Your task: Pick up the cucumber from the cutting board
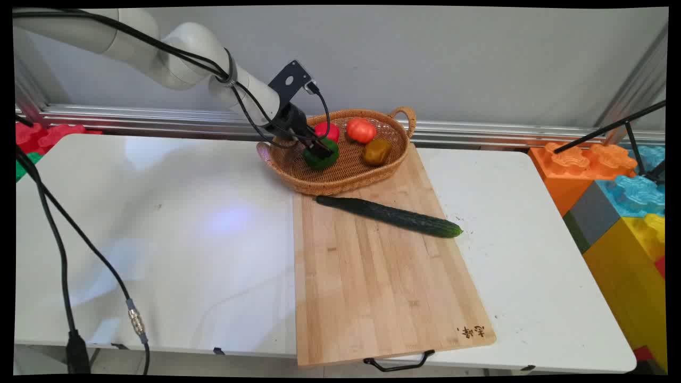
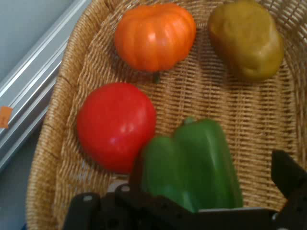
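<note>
1. Four vegetables sit in the wicker basket (image 1: 340,183): green pepper (image 2: 192,163), red tomato (image 2: 115,124), orange pumpkin (image 2: 154,36), potato (image 2: 247,40).
2. Your end effector (image 2: 206,182) reaches into the basket, fingers spread wide, straddling the green pepper.
3. The cucumber (image 1: 391,216) lies across the cutting board (image 1: 372,287) on the white surface (image 1: 159,239), just beside the basket.

We note a white table (image 1: 159,239) against a plain grey wall (image 1: 452,53), an aluminium rail (image 1: 159,119) along its base, and coloured foam blocks (image 1: 622,202) at right.
</note>
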`<act>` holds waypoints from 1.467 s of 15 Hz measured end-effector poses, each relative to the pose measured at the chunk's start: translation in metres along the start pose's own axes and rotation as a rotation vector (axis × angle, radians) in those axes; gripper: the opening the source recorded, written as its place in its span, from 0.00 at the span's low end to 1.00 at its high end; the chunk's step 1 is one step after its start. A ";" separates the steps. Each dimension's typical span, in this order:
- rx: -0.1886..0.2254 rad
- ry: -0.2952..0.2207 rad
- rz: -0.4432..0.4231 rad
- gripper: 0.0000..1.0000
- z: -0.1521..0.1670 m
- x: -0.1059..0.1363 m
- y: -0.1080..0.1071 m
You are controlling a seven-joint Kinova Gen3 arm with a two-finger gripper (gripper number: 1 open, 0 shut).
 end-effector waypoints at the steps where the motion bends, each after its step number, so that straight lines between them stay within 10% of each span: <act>1: -0.012 0.010 0.000 1.00 0.000 0.000 0.000; 6: -0.105 0.099 0.000 1.00 -0.013 0.013 0.012; 15: -0.313 0.252 0.072 1.00 -0.048 0.055 0.095; 22: -0.337 0.204 0.297 1.00 -0.038 0.085 0.146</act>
